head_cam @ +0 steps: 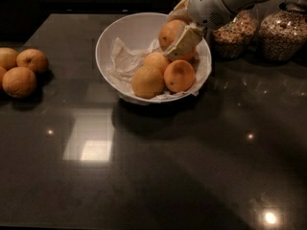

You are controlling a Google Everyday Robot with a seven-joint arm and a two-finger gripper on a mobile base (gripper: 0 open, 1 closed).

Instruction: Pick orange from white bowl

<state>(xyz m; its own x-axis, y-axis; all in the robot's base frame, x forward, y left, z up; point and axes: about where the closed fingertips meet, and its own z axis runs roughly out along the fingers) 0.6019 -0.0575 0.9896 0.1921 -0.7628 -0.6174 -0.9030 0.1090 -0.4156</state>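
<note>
The white bowl (129, 32), lined with crumpled white paper, stands at the back middle of the dark counter. Four oranges lie in it: one at the front (147, 82), one beside it to the right (179, 75), two behind them (157, 61). My gripper (178, 30) comes in from the upper right and is shut on a fifth orange (170, 34), holding it above the bowl's right side. One pale finger (184, 42) crosses the front of the orange; the other is behind it.
Four more oranges (20, 72) lie on the counter at the far left. Two glass jars of grains (283, 35) stand at the back right, just behind my arm. The counter is dark and glossy with light reflections.
</note>
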